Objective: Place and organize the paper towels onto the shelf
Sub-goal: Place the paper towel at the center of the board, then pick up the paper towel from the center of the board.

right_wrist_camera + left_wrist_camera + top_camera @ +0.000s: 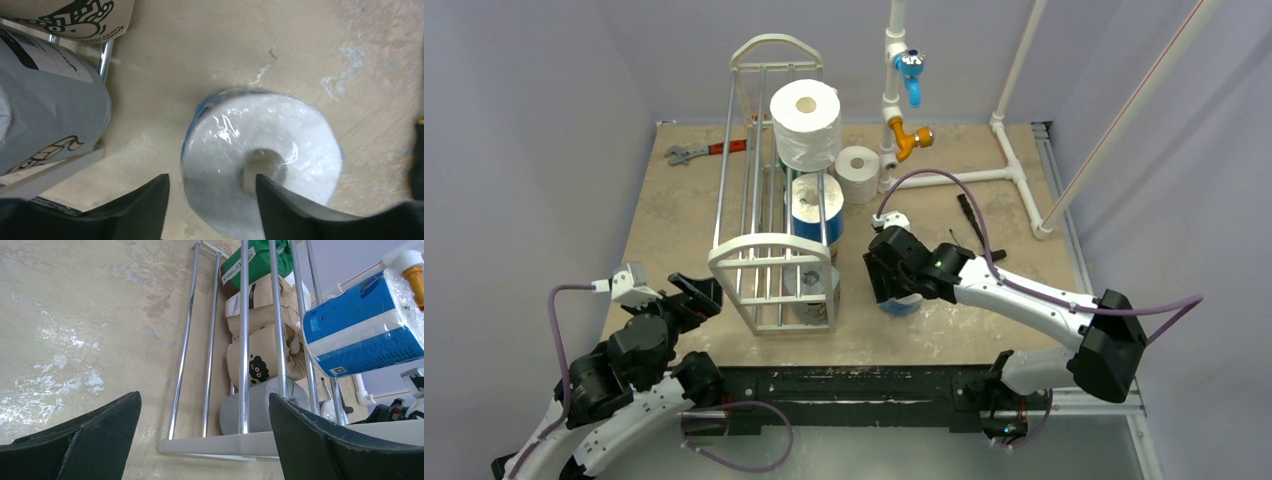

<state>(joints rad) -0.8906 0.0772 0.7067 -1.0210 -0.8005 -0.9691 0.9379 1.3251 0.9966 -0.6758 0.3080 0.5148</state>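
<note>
My right end effector point(212, 182) hangs over a plastic-wrapped white roll with a blue edge point(280, 135) that stands on end on the desk point(210, 45), just right of the shelf's near end. Its jaws are part open and hold nothing. One finger point(140, 210) sits outside the roll's rim and the other point(300, 215) lies over the hollow core. I cannot tell whether either one touches the wrap. My left end effector point(204, 400) is spread wide and empty, raised well above the desk at the near left corner of the shelf point(769, 238), looking along its silver rods. On the bottom tier a grey roll point(257, 412) sits nearest me, then printed tan rolls point(260, 352), then a green roll point(257, 260) at the far end. Higher up, a blue-and-white wrapped roll point(360, 330) rests on the rods, and a big plain white roll point(805, 120) stands on top toward the far end. A smaller white roll point(857, 172) stands on the desk just beside the shelf's far right side, near the white pipe frame point(984, 173). A red-handled wrench point(709, 150) lies on the desk left of the shelf, at the back.
</note>
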